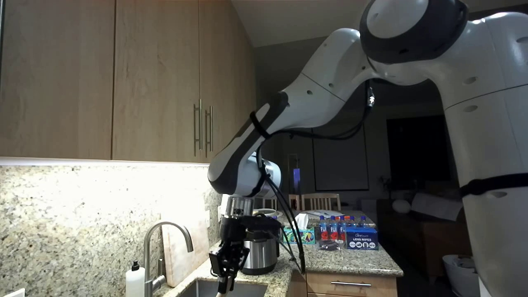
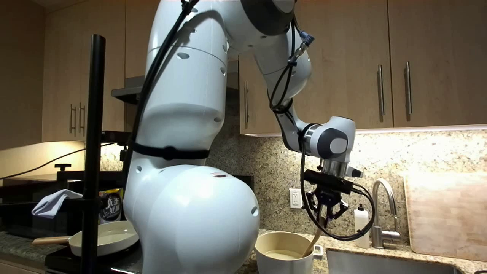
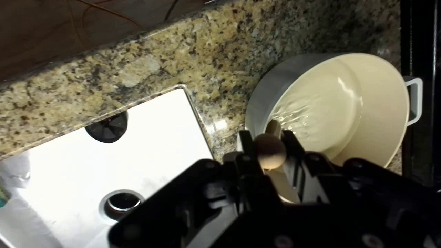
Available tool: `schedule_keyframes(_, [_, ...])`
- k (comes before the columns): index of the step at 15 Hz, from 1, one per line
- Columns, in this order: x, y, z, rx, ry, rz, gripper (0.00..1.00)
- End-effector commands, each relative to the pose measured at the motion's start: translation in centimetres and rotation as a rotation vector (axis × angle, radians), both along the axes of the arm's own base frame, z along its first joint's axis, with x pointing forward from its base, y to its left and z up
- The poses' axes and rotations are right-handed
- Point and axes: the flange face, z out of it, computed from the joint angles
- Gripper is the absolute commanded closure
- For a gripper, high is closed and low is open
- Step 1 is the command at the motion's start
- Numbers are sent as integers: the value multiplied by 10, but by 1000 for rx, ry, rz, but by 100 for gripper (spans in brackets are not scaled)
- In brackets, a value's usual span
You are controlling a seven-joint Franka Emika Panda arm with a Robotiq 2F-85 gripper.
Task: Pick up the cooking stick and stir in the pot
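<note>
Because my claw (image 3: pixel 269 146) pinches the stick (image 2: pixel 314 239), whose lower end leans inside the pot (image 2: pixel 280 266) beside the sink (image 3: pixel 165 141), I judge the pickup done and stirring in hand, the next move calling for slow circles under a firm hold.

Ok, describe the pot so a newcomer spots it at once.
In an exterior view, find the stainless-steel sink, then look just left in the picture. There stands a round pot, cream inside, a wooden cooking stick slanting down into it. Unlike the frying pan farther left, it is deep, with a white loop handle, not a wooden one.
</note>
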Motion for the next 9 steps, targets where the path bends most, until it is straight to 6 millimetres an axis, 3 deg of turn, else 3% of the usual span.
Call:
schedule_keyframes(1, [11,15,24,-95,2,-40,89])
schedule_keyframes(9, [43,108,68,-198,-98,-196,89])
